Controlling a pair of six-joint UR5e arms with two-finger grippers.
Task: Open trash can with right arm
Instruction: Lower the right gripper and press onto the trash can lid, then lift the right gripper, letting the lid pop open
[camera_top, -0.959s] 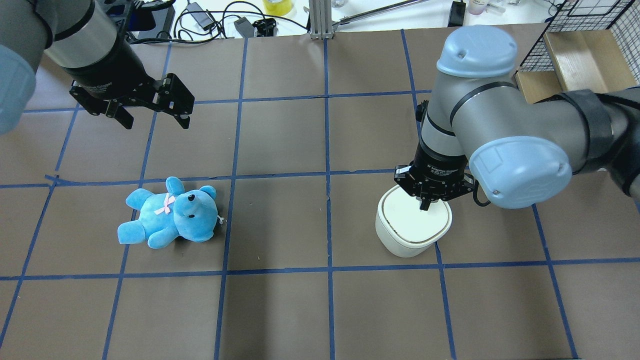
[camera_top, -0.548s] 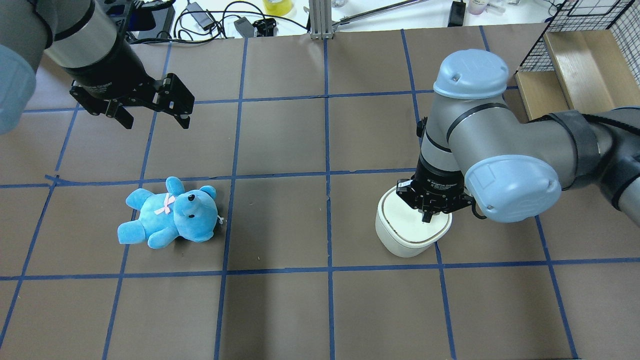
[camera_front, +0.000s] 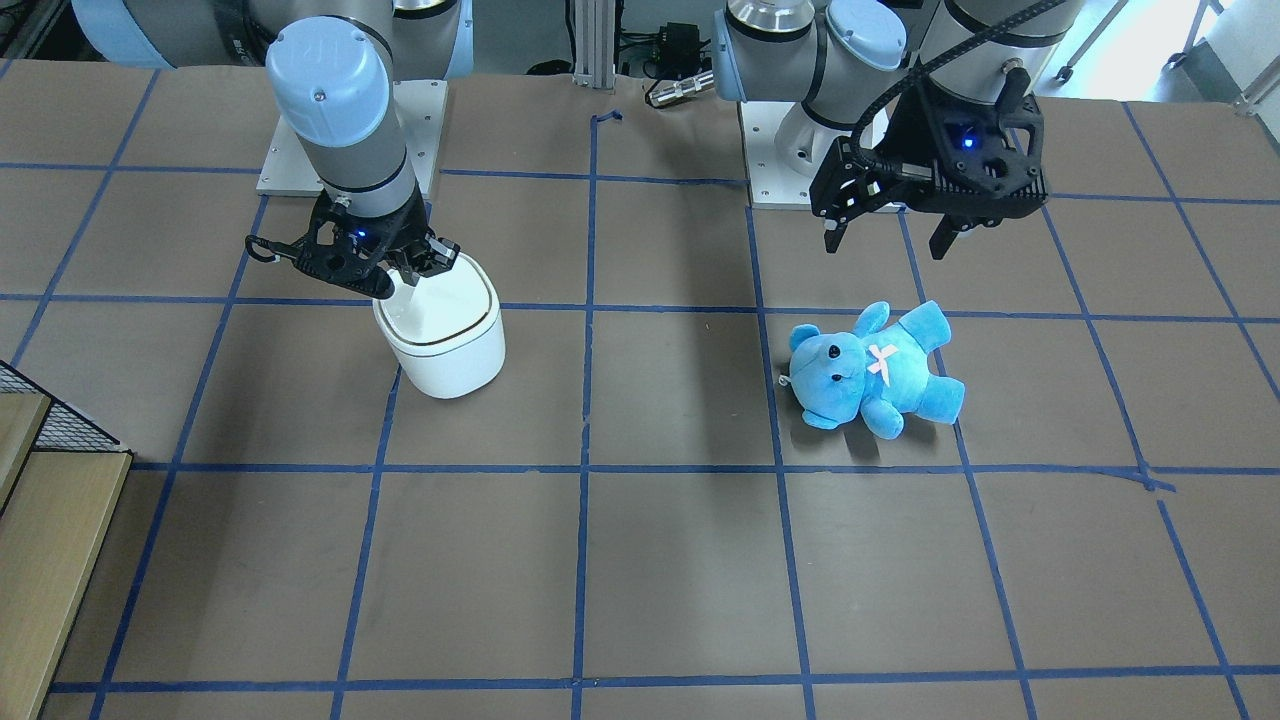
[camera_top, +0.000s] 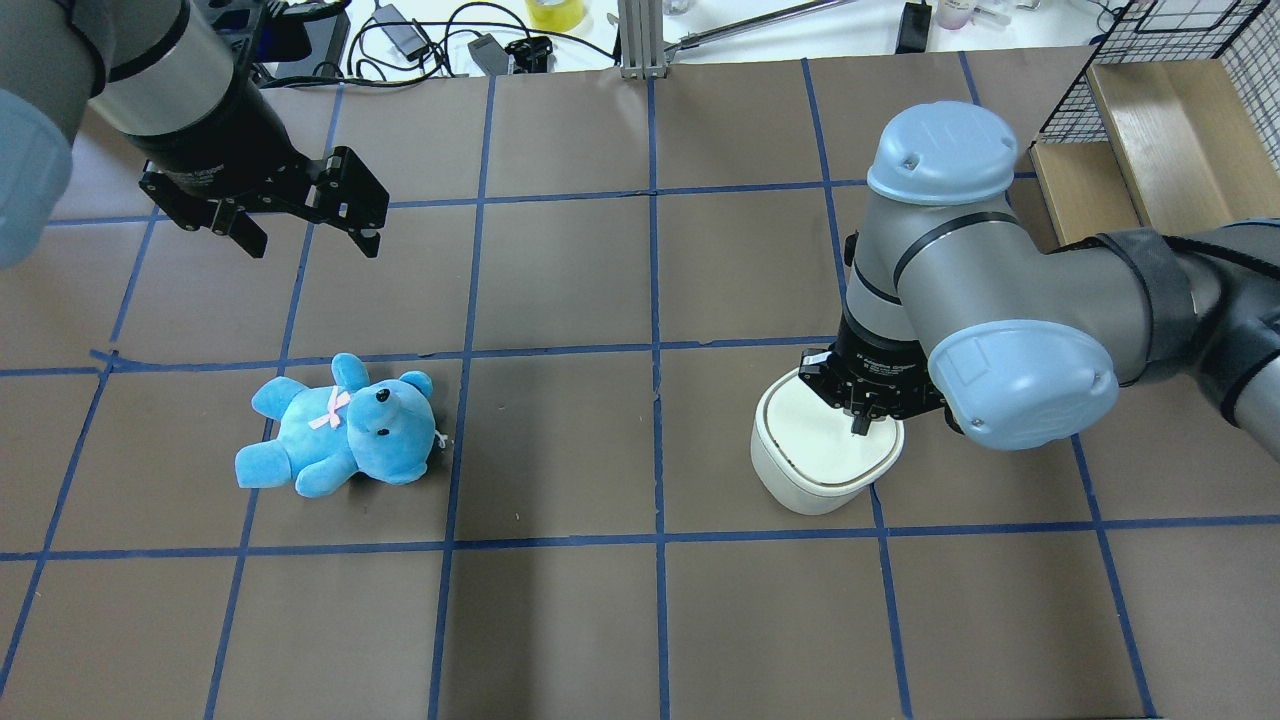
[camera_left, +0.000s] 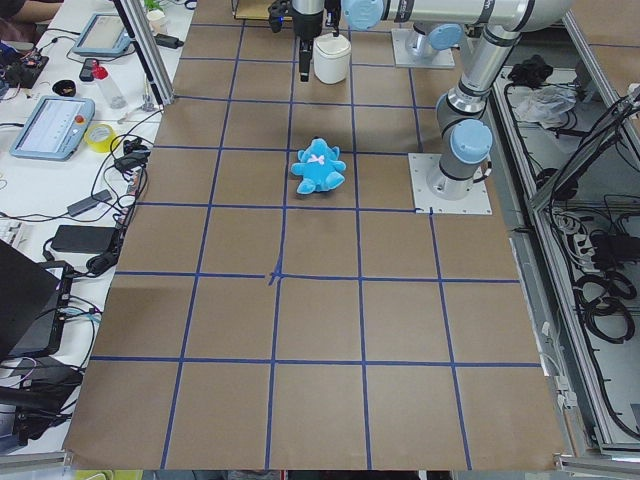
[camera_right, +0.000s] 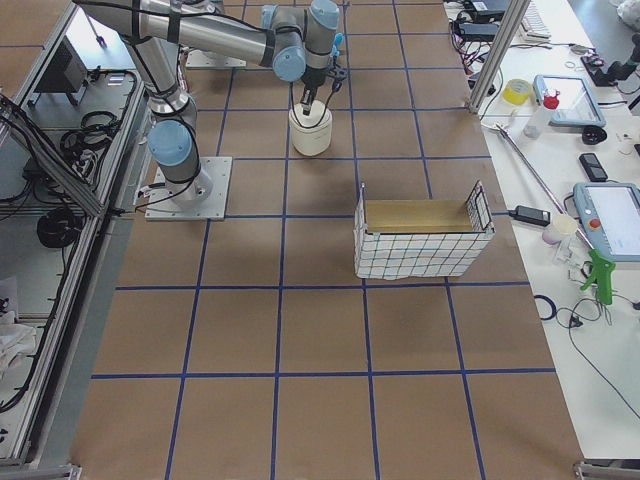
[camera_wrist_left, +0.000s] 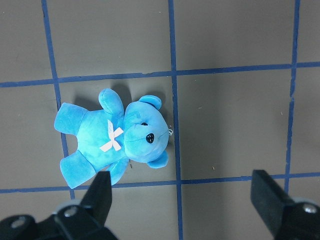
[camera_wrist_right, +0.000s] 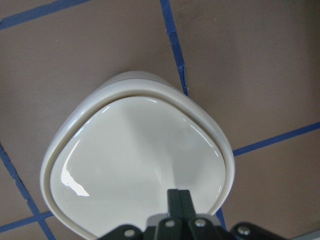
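Right gripper (camera_top: 858, 428), fingers pinched together and empty, has crept toward three o'clock over the trash can (camera_top: 800, 490) lid (camera_top: 815, 440). Lid remains shut; a press looks imminent.

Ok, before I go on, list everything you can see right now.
Bin: one, white, lid shut, table's right half.
Bear: one, blue with pink bow, lying on left half.
Basket: one, black wire, brown board inside, table's right edge.
Table: one, brown, blue tape grid.
Cables: several, black, bench beyond table.
Left claw: black, open, raised above the table near the bear.
Right claw: black, shut, pointing down at the bin's lid.
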